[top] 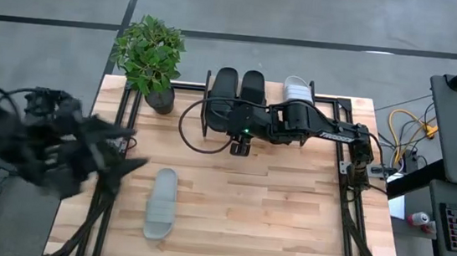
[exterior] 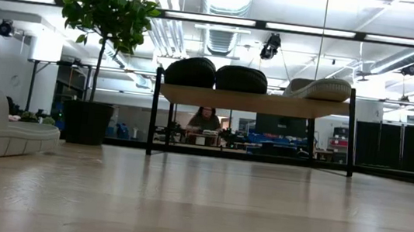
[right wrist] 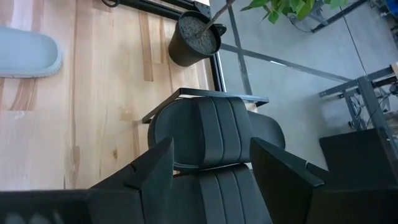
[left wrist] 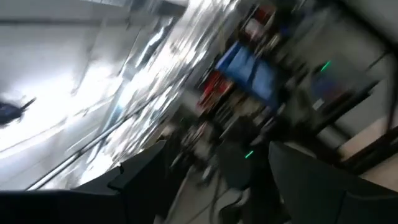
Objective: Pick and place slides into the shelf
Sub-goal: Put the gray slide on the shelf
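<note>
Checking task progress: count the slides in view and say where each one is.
4. Two black slides sit side by side on the shelf, one grey-white slide beside them; another grey-white slide lies on the table.

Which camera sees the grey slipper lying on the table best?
The high view: the whole grey slide shows lying on the table. The low view shows its side at the edge, the right wrist view one end, the left wrist view nothing.

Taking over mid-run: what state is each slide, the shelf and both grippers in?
black slides: pair side by side on the shelf.
grey slide: on the shelf.
second grey slide: flat on the table, not placed.
shelf: upright, three slides on it.
right gripper: open, empty, by the shelf.
left gripper: open, empty, above the table's left side.
</note>
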`<state>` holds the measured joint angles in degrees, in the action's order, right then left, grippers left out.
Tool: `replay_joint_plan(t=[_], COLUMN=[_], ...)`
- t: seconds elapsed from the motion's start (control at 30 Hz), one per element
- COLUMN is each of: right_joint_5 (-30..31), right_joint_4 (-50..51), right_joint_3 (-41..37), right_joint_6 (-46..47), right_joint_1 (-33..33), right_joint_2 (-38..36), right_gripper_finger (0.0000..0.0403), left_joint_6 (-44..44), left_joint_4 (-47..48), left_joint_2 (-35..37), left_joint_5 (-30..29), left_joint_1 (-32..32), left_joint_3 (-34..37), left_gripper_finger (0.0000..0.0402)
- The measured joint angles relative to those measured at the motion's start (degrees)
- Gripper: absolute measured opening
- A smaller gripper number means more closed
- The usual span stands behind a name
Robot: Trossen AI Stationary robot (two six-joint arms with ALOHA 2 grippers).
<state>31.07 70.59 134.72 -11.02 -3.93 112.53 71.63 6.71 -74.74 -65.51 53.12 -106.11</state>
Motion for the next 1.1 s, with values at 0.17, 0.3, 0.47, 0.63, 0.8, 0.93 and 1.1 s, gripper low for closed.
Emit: replay_joint_plan(t=[0.17,0.3,0.47,0.63,0.8,0.93,1.1], right_joint_5=[0.0,0.0,0.3,2.3,4.2,4.2,4.2], right_joint_4=[0.3,2.3,6.3,10.8,13.8,14.8,16.7], right_joint_3=[0.0,0.0,0.0,0.0,0.0,0.0,0.0], right_joint_6=[0.3,1.5,3.8,6.7,8.0,8.1,9.5], right_joint_1=[0.0,0.0,0.3,0.3,0.3,0.3,0.3], right_joint_2=[0.0,-0.3,-0.7,-2.0,-4.5,-6.9,-9.1], right_gripper_finger=[0.0203,0.0203,0.0203,0.0203,0.0203,0.0203,0.0203], left_joint_6=[1.4,5.3,2.9,2.2,2.2,2.1,-0.4], left_joint_4=[-0.1,0.0,-0.3,-0.2,1.6,5.8,7.9], left_joint_2=[-4.4,-6.5,-5.1,-1.7,-0.7,-0.8,-0.2], left_joint_5=[-1.5,-1.9,-2.0,-2.1,-7.1,-11.7,-11.7], left_joint_1=[-10.6,-18.5,-24.9,-28.3,-28.7,-29.1,-30.1], left_joint_3=[-0.8,-1.2,-3.7,-3.8,-3.7,-3.6,-3.6], left_gripper_finger=[0.0262,0.0262,0.0262,0.0262,0.0262,0.0262,0.0262])
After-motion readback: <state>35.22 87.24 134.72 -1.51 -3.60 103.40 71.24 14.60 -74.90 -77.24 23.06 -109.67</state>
